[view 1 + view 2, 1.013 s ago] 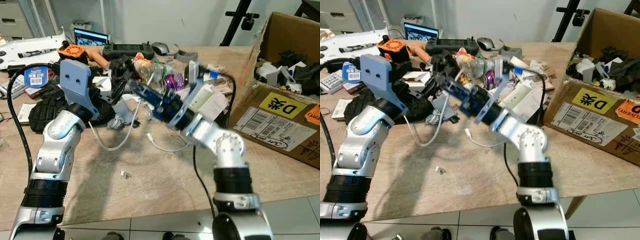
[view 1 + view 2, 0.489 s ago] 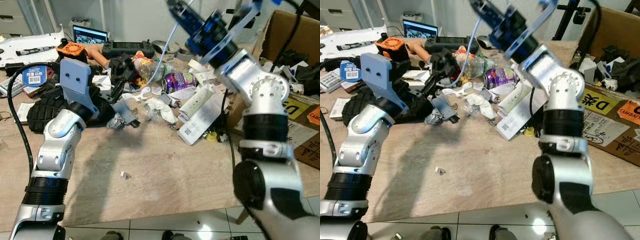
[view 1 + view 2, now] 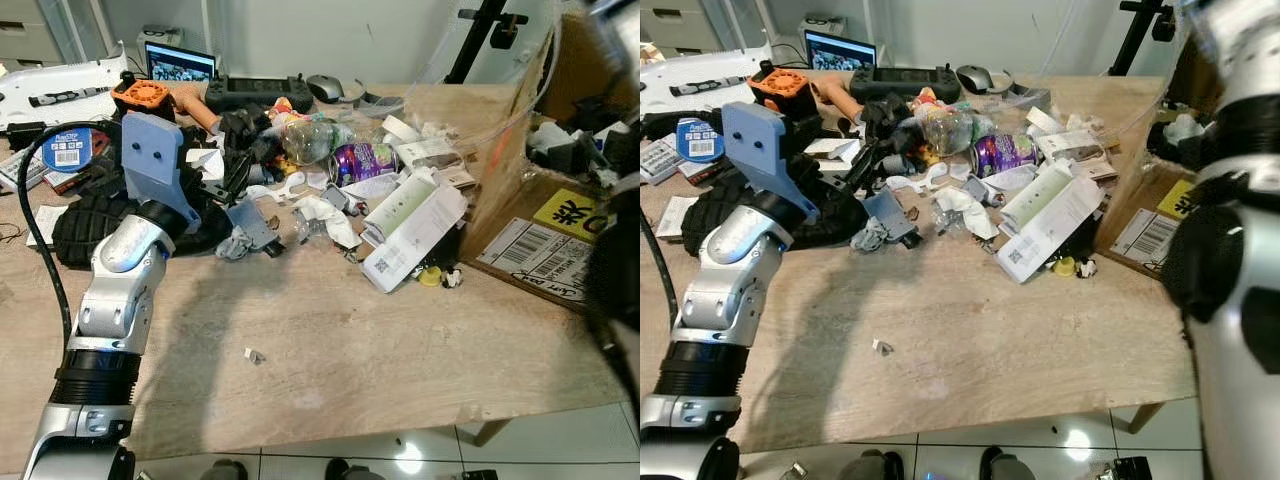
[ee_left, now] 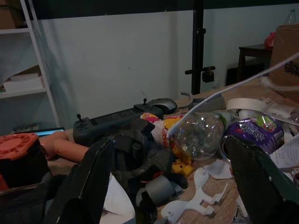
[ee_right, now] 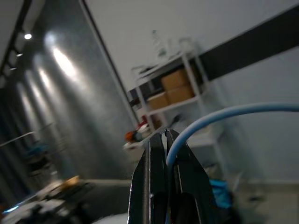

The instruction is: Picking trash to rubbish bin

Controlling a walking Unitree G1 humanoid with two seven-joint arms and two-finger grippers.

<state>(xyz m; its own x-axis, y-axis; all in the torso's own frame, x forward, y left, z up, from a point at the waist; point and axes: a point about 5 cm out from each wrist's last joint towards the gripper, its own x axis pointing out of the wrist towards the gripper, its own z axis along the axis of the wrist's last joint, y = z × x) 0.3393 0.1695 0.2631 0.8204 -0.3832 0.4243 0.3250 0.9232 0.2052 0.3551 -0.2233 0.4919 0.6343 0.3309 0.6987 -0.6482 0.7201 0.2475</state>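
Bench [image 3: 400, 350]: trash pile at its far side, cardboard box [image 3: 545, 250] serving as bin at the robot's right.
Cable [image 5: 219, 119]: pinched in the clenched right end effector [image 5: 166, 140], raised high; its tail trails toward the pile.
Left end effector [image 4: 173, 158]: fingers spread, empty, facing the bottle [image 4: 198, 133].
Risk: the trailing cable may snag and drag trash off the bench.
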